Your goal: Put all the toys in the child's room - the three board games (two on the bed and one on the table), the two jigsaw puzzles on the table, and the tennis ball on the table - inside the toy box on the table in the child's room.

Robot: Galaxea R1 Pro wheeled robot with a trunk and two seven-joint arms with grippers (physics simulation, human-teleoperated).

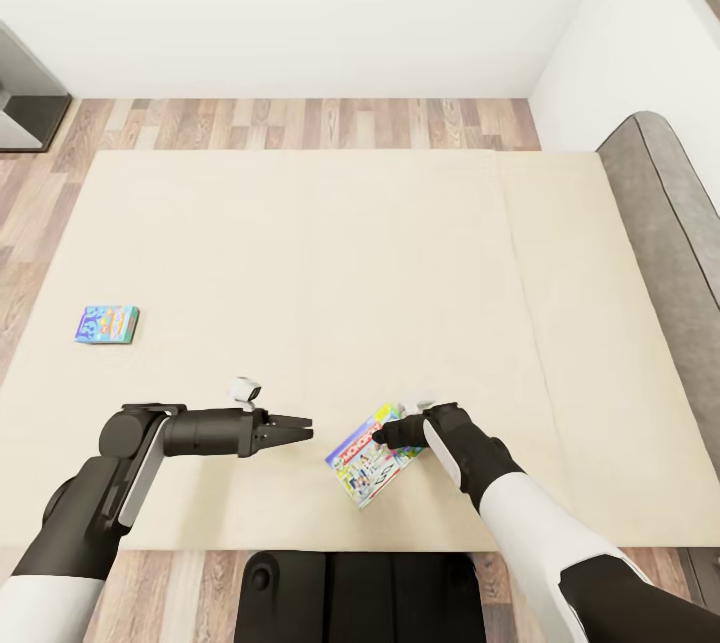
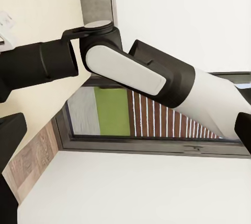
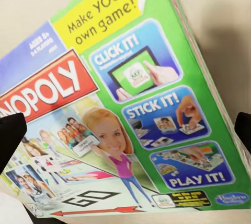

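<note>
Head view: the bed [image 1: 300, 253], beige mattress w/ a seam across it, is seen from above; wood-plank floor [image 1: 300, 123] and white wall [image 1: 300, 3] lie beyond; a grey headboard [image 1: 665, 213] runs along the robot's right side. Two board games lie on the mattress, well apart: the small blue board game [image 1: 106, 324] lies flat near the bed's left edge; the green-edged board game [image 1: 372, 454] lies near the front edge, turned at an angle, just in front of the right arm. The right gripper [image 1: 383, 439] is placed at that box's right-hand edge; its dark fingertips are seen at either side of the box [image 3: 136, 104] in the right wrist view, the printed lid close before the camera; whether the jaws are clamped on it cannot be told. The left gripper [image 1: 303, 429] is held over bare mattress, pointing toward the green-edged box but apart from it; its jaws are wide open, nothing btwn them.
</note>
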